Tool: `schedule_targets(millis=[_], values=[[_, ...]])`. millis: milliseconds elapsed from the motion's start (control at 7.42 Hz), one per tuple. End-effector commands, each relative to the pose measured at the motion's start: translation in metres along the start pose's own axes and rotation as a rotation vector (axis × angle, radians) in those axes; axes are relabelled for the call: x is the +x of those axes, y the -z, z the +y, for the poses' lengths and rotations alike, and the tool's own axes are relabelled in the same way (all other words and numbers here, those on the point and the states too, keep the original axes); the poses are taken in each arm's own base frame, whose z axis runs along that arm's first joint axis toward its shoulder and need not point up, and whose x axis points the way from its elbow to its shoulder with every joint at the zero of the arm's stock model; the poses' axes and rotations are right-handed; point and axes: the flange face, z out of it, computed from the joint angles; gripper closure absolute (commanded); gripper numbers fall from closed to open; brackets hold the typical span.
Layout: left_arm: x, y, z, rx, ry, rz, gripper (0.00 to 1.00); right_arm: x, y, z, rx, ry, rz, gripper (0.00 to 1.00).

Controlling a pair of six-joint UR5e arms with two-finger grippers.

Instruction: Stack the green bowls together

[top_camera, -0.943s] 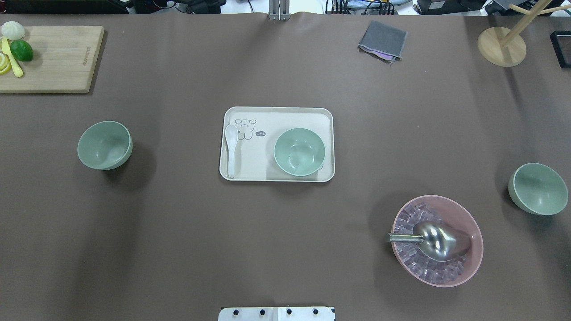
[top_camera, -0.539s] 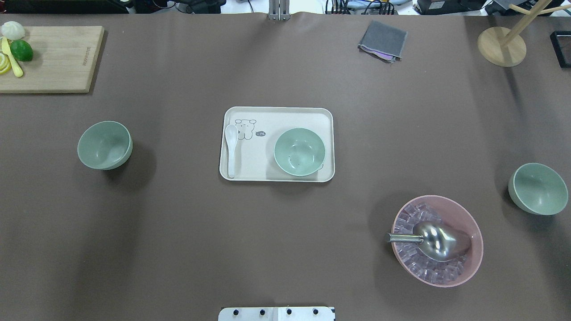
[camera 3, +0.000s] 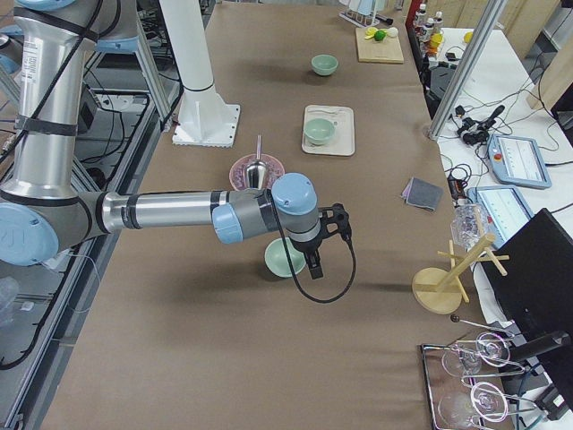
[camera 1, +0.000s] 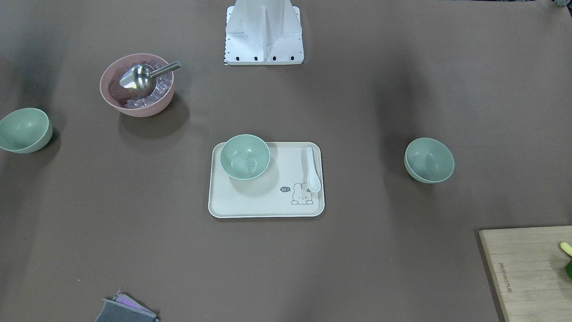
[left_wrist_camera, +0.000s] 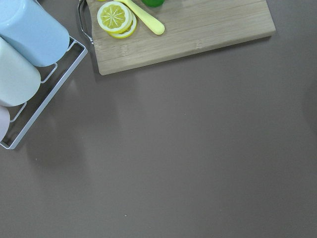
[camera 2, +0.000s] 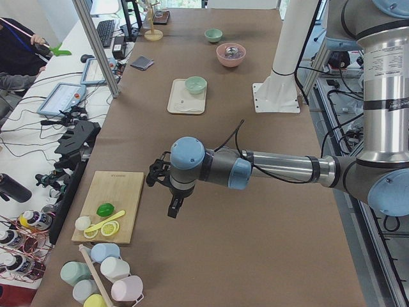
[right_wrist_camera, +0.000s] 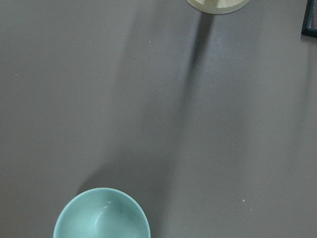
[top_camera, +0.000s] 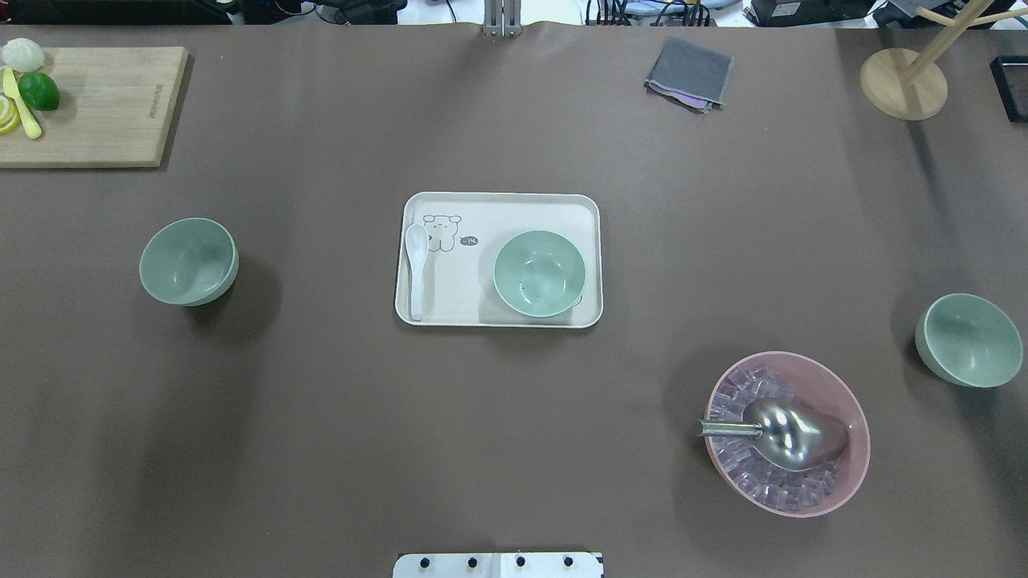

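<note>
Three pale green bowls stand apart on the brown table. One green bowl (top_camera: pixel 189 262) is at the left, one (top_camera: pixel 539 273) sits on the cream tray (top_camera: pixel 498 205) in the middle, and one (top_camera: pixel 968 339) is at the far right. The right bowl also shows in the right wrist view (right_wrist_camera: pixel 101 215). My left gripper (camera 2: pixel 172 206) hangs above the table near the cutting board, seen only from the side. My right gripper (camera 3: pixel 315 267) hangs just beside the right bowl (camera 3: pixel 283 260), also seen only from the side. I cannot tell whether either is open or shut.
A pink bowl (top_camera: pixel 835 385) with ice cubes and a metal scoop (top_camera: pixel 783 433) stands near the right green bowl. A white spoon (top_camera: pixel 416 269) lies on the tray. A cutting board (top_camera: pixel 104 104) with lemon and lime, a grey cloth (top_camera: pixel 689 72) and a wooden stand (top_camera: pixel 903 84) sit along the far edge.
</note>
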Motion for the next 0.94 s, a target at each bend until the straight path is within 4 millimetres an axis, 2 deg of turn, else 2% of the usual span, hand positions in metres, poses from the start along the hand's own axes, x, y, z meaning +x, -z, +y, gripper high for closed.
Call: schedule_targets(millis=[0, 135, 270, 404, 539, 674, 809], values=[[0.017, 0.002, -0.004, 0.066, -0.057, 0.106, 0.02, -0.008, -0.021, -0.002, -0.009, -0.019, -0.025, 0.0], [0.046, -0.007, -0.029, 0.047, -0.057, 0.157, 0.02, -0.033, -0.039, -0.022, -0.035, -0.079, -0.035, 0.0], [0.076, -0.03, -0.048, -0.002, -0.018, 0.178, 0.02, -0.055, -0.047, -0.042, -0.043, -0.131, -0.05, 0.0], [0.115, -0.038, -0.085, -0.015, 0.067, 0.193, 0.02, -0.074, -0.059, -0.051, -0.063, -0.157, -0.056, 0.0], [0.144, -0.058, -0.095, -0.047, 0.107, 0.176, 0.01, -0.09, -0.069, -0.062, -0.065, -0.193, -0.036, 0.0], [0.167, -0.082, -0.098, -0.072, 0.118, 0.13, 0.01, -0.106, -0.08, -0.071, -0.064, -0.222, 0.001, 0.0], [0.201, -0.111, -0.108, -0.099, 0.154, 0.092, 0.01, -0.116, -0.089, -0.075, -0.06, -0.252, 0.031, 0.0]])
